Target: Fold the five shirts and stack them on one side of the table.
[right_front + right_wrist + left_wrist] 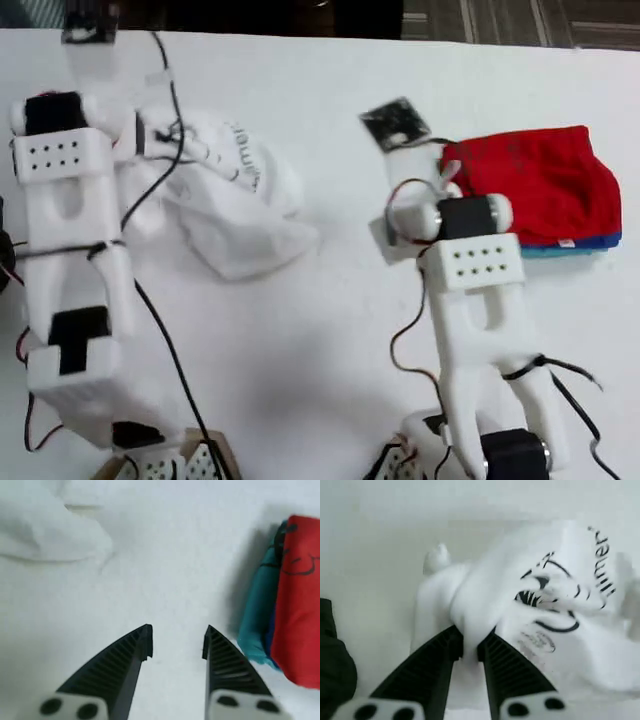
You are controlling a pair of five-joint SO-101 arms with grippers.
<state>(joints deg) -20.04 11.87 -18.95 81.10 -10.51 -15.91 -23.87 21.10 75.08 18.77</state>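
Folded stack sat at one side of the white table [330, 350]: red shirt [540, 180] on top, a blue shirt [590, 241] showing as a thin edge under it, and a teal shirt [560, 252] at the bottom. In the right wrist view the same stack showed red [300, 605] over teal [257, 615]. The red shirt carried dark line print on its top face, too partial to read. A small white tag [567, 243] showed at the stack's near edge, its print too small to make out. The white shirt [230, 200] lay unfolded and crumpled, well apart from the stack, across the table on the left arm's side. Its front [545, 595] carried a black line drawing, a round stamp-like mark and a curved row of black letters along one edge, bunched and partly folded over. The left gripper [470, 642] was clenched on a raised fold of the white shirt, cloth pinched between both black ribbed fingers; in the high view it [155, 135] sat at the edge of the shirt farthest from the stack. The right gripper [177, 640] was released, jaws parted with nothing between them, over bare table just beside the stack's teal edge; from above it [397, 125] sat near the stack's far corner, on the side toward the white shirt. Black cable [165, 330] trailed along the left arm, well apart from the stack.
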